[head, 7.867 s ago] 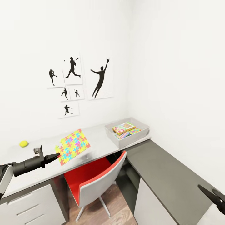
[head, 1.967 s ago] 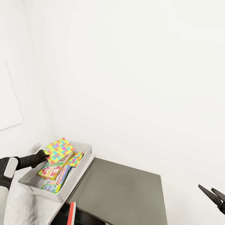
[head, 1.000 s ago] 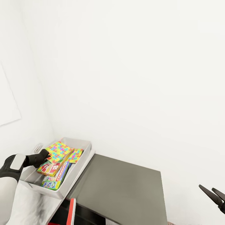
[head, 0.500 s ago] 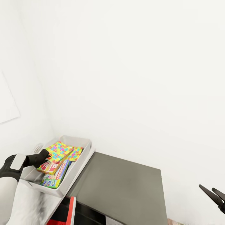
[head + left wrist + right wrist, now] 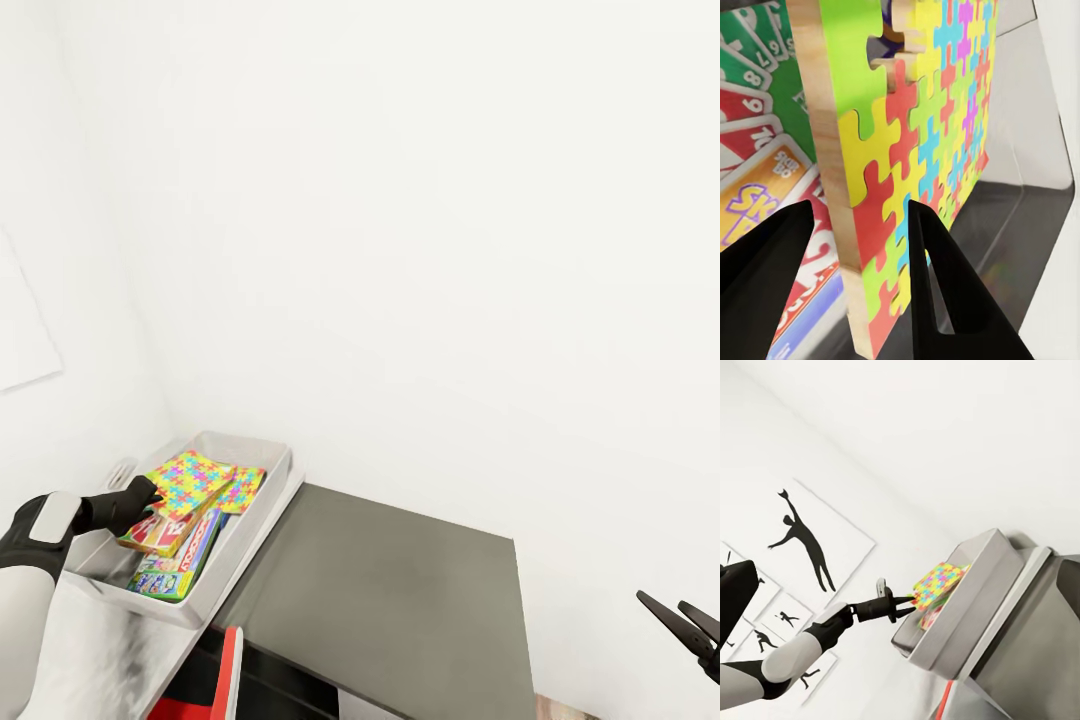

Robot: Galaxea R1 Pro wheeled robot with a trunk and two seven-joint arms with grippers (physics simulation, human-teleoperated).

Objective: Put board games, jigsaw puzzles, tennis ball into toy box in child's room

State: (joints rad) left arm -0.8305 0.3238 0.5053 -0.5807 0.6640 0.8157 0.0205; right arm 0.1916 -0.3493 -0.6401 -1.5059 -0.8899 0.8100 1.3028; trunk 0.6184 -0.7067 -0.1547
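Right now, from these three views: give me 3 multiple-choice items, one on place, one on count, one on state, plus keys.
1. Where is the puzzle that the left claw holds?
A. Over the grey bin
B. On the dark cabinet top
C. On the floor

2. How many puzzles show at the bin in the head view?
A. One
B. Two
C. Four

3. What is the right claw doing?
A. Gripping a ball
B. Gripping a game box
C. Open, holding nothing

Key:
1 A: the puzzle sits above the game boxes within the bin's walls.
2 B: the held one, plus a second puzzle beside it in the bin.
3 C: its fingers are spread with nothing between them.
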